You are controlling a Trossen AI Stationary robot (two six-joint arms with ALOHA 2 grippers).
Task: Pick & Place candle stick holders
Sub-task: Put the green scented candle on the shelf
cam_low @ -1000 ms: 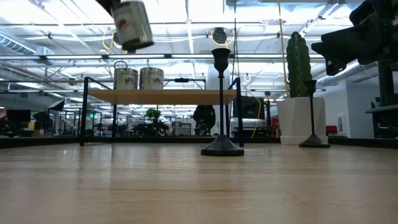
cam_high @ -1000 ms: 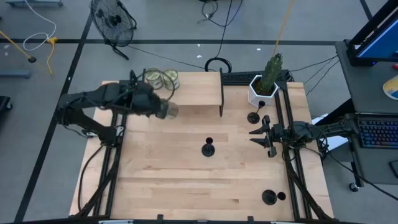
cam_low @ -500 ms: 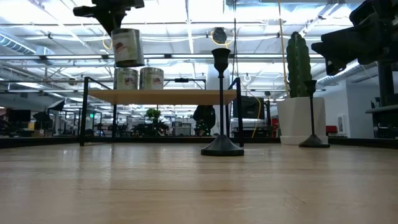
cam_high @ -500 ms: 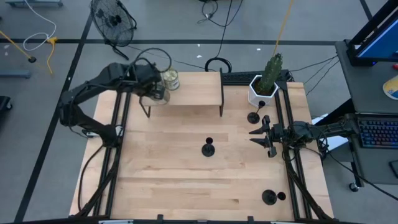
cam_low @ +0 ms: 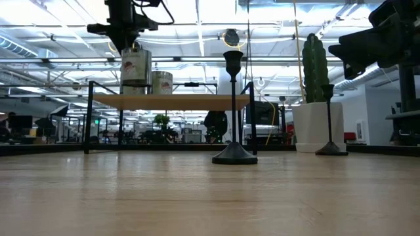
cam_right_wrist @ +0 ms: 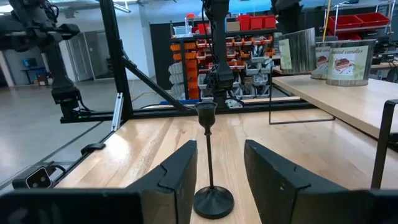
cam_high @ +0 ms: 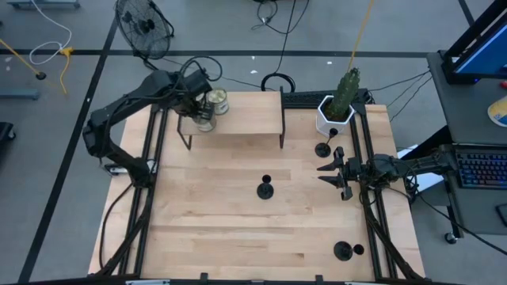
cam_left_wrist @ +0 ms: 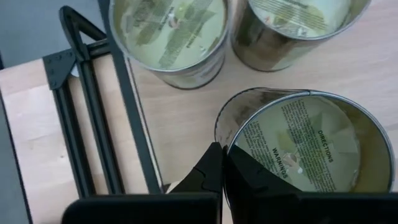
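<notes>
The left gripper [cam_high: 202, 111] pinches the rim of a metal tin [cam_left_wrist: 305, 146] over the small shelf [cam_high: 238, 119], while the right gripper [cam_high: 323, 169] waits with spread fingers, aimed at the candle stick holder [cam_high: 265, 189] at the table's middle.

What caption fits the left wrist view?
Left gripper shut on the rim of a metal tin beside two others on the wooden shelf.

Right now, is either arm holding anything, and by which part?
The left tool is shut on the rim of a metal tin, at the small shelf. The right tool is open and holds nothing.
</notes>
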